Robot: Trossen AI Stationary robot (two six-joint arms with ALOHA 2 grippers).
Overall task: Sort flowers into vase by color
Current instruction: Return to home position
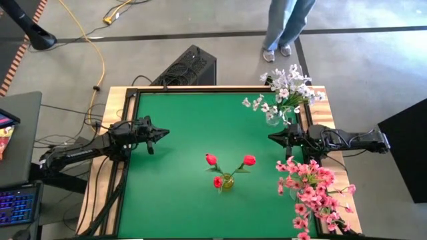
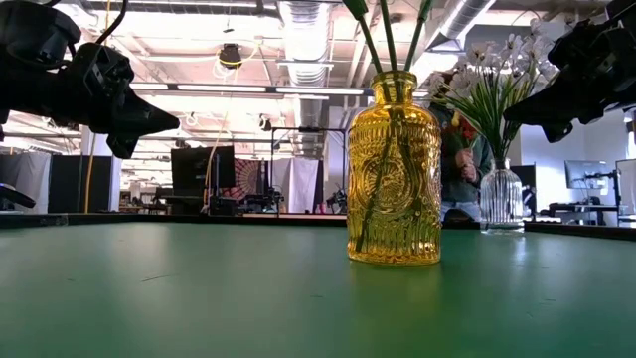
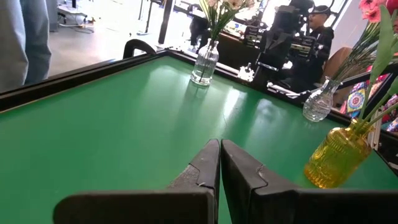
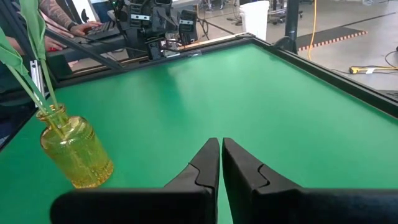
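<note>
Flowers stand grouped by colour in three vases on the green table (image 1: pixel 193 113). Three red tulip-like buds (image 1: pixel 249 160) fan out on green stems from a yellow glass vase (image 1: pixel 227 181), which stands upright about midway between the two arms, toward the table edge farthest from the person (image 1: pixel 283 27) standing on the floor. The white sprays (image 1: pixel 288 83) rise from a clear ribbed vase (image 1: pixel 273 119) near the table's far right corner. The pink sprays (image 1: pixel 310 190) crowd the near right corner, spilling out over the wooden rim. Their vase, a second clear vase (image 3: pixel 319 102), shows only in the left wrist view, where it stands on the table beyond the yellow one. No loose stems lie on the green surface in the parts that can be seen. The left gripper (image 1: pixel 163 132) hangs above the left side of the table, well apart from every vase, pointing inward. Its fingers (image 3: pixel 205 163) are drawn together with only a thin slit between them, and they hold nothing. The right gripper (image 1: pixel 272 137) hangs above the right side, between the white and pink bunches but touching neither, and faces the left one across the table. Its fingers (image 4: pixel 239 163) are likewise closed to a sliver and empty. Seen level with the table, both grippers float clear of the surface, one on either side of the yellow vase. On the floor beyond the far edge sit a black slatted box (image 1: pixel 190 67) and a yellow cable (image 1: pixel 100 60).
</note>
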